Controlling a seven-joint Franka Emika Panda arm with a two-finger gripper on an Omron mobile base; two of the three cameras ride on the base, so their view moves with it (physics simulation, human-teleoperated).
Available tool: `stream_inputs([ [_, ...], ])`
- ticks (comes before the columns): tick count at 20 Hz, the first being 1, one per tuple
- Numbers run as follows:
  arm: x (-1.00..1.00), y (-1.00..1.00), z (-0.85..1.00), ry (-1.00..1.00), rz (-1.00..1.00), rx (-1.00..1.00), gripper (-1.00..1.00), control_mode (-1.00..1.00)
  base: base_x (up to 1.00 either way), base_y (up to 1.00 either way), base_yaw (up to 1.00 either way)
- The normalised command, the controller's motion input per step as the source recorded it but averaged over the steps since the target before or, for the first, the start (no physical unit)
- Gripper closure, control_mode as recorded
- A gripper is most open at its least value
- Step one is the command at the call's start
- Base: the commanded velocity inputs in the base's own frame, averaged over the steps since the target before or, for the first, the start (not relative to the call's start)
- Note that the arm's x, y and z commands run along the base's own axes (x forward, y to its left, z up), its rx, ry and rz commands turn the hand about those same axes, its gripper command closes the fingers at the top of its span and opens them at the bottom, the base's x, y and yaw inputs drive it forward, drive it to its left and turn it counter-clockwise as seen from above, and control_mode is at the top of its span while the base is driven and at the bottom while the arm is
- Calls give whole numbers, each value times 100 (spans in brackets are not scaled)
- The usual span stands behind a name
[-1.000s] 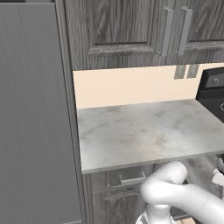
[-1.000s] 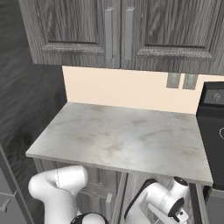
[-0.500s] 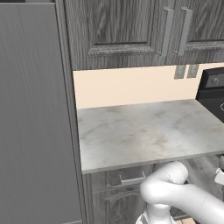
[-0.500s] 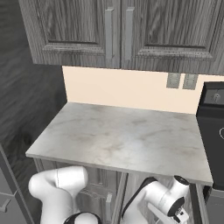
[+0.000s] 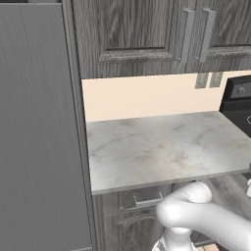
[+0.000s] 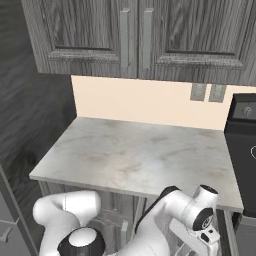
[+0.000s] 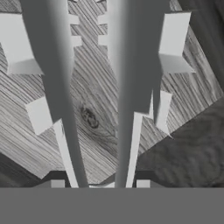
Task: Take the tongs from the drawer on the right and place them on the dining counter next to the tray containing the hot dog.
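In the hand view the tongs (image 7: 127,78) run as two long silvery-grey arms from the top of the picture down to a joined end between my fingertips (image 7: 57,183). My gripper (image 7: 99,184) is shut on the tongs near that end. Behind them lies the grey wood-grain floor of the drawer (image 7: 94,118), with a darker surface at the lower right. Small pale blocks (image 7: 174,39) show beside the arms; I cannot tell what they are. The dining counter and the tray are out of view.
A narrow marble worktop (image 5: 162,147) lies ahead under dark wood-grain upper cabinets (image 5: 142,34), with a tall dark panel (image 5: 34,137) on the left and a black appliance (image 6: 242,145) on the right. My white arm (image 6: 185,210) reaches down below the worktop's front edge.
The arm has clearly risen towards the worktop's edge. Nothing else has visibly moved.
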Motion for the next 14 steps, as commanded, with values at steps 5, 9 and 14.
stream_inputs([
  [5, -46, 0, 55, 13, 0, -2, 100, -100, 0, 0, 0],
  [9, -31, 0, 84, 3, 0, -1, 100, -100, 0, 0, 0],
  [14, -23, 0, 82, 0, 0, 0, 100, -100, 0, 0, 0],
])
